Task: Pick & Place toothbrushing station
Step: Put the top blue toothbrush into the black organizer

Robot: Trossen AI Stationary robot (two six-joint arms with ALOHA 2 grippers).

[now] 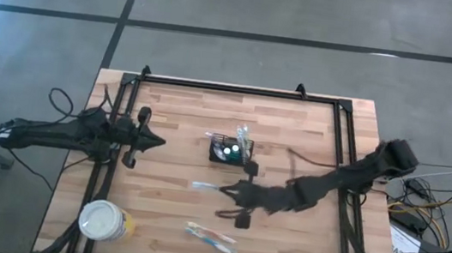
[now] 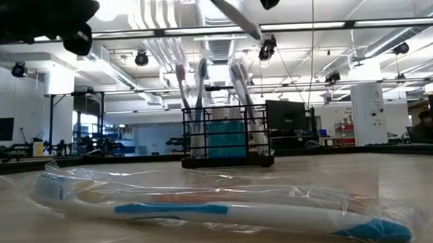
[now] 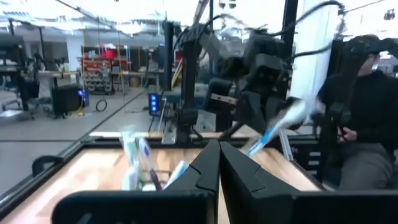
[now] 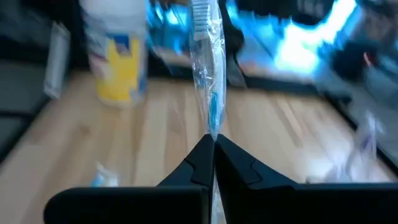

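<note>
The caddy (image 1: 230, 151) stands mid-table with brushes upright in it. The right gripper (image 4: 213, 142), just in front of the caddy, is clenched on a wrapped toothbrush (image 4: 209, 68), apparently lifted off the table. The left gripper (image 3: 219, 149) waits clenched, empty, at the left.

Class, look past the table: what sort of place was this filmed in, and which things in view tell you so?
Probably a large open robotics lab or workshop: exposed ceiling ducts and strip lights, workbenches with a computer monitor behind the wire basket, and a wooden table fitted with two robot arms.
</note>
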